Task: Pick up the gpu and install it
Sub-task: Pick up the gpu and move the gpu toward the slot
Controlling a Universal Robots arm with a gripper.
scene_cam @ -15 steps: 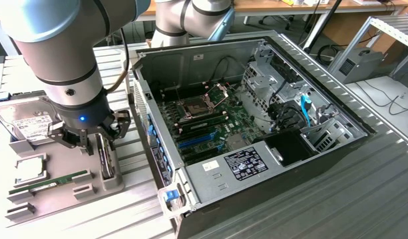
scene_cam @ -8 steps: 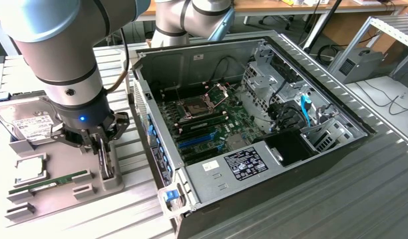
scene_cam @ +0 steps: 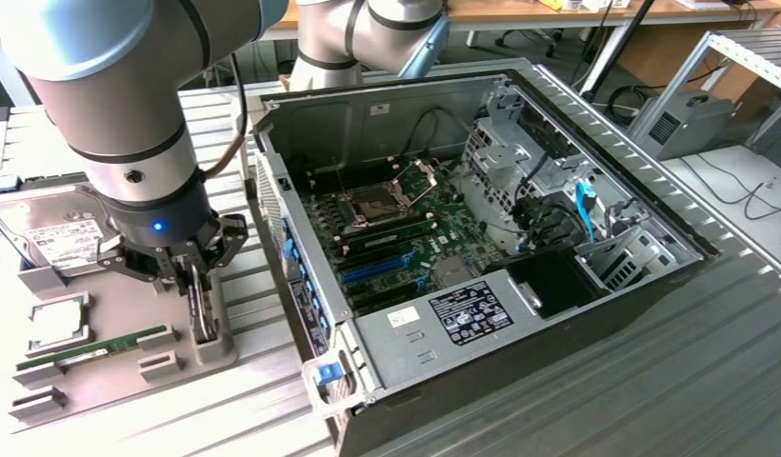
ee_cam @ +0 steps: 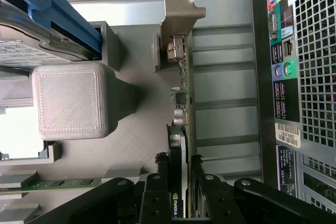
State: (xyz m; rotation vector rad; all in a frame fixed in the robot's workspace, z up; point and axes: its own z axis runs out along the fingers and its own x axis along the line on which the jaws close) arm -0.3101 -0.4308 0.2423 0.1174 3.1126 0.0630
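Note:
The gpu (scene_cam: pixel 208 319) stands on edge in a slotted holder on the grey parts tray (scene_cam: pixel 117 386), to the exterior view's left of the open computer case (scene_cam: pixel 492 238). My gripper (scene_cam: pixel 200 286) points straight down over it, with a finger on either side of the card. In the wrist view the gpu (ee_cam: pixel 182 103) shows edge-on, its silvery-tan bracket (ee_cam: pixel 178 14) at the far end. My gripper (ee_cam: pixel 179 163) is shut on the card's black-faced part, and the fingers (ee_cam: pixel 161 166) press against both faces. The card still sits in its holder.
On the tray lie a silver hard drive (scene_cam: pixel 48 228), a CPU (scene_cam: pixel 58 322) and a green RAM stick (scene_cam: pixel 92 350). Inside the case, the motherboard has blue expansion slots (scene_cam: pixel 371 271). The case's rear port panel (ee_cam: pixel 283 77) is close beside the card. A grey tray post (ee_cam: pixel 71 100) stands nearby.

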